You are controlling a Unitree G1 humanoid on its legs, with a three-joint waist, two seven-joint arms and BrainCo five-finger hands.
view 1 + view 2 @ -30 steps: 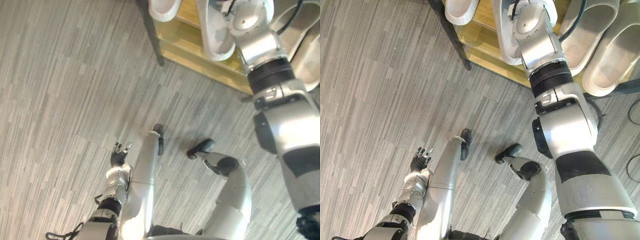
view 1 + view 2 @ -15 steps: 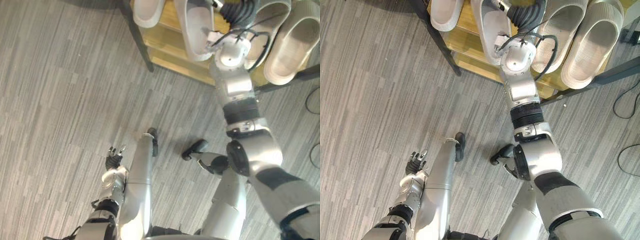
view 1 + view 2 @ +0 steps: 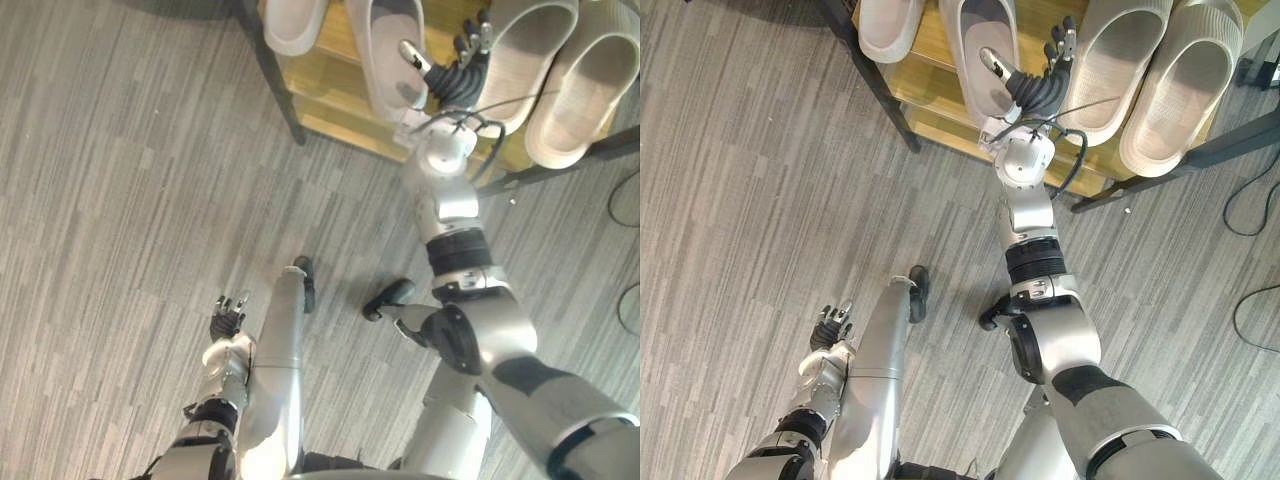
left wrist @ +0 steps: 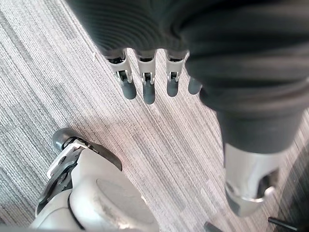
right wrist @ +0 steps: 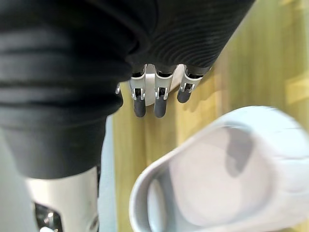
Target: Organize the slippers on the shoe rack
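Right hand has come down beside the white slipper, top centre, and is spread wide. Left hand hangs open, lower left.

A wooden shoe rack with a dark metal frame is standing on grey striped carpet, with two white slippers and two beige slippers lying side by side on its shelf.

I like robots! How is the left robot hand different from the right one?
The right robot hand reaches over the shoe rack, between two slippers; the left robot hand hangs low above the floor. The right robot hand's thumb spreads wide; the left's does too. Both are open, holding nothing.
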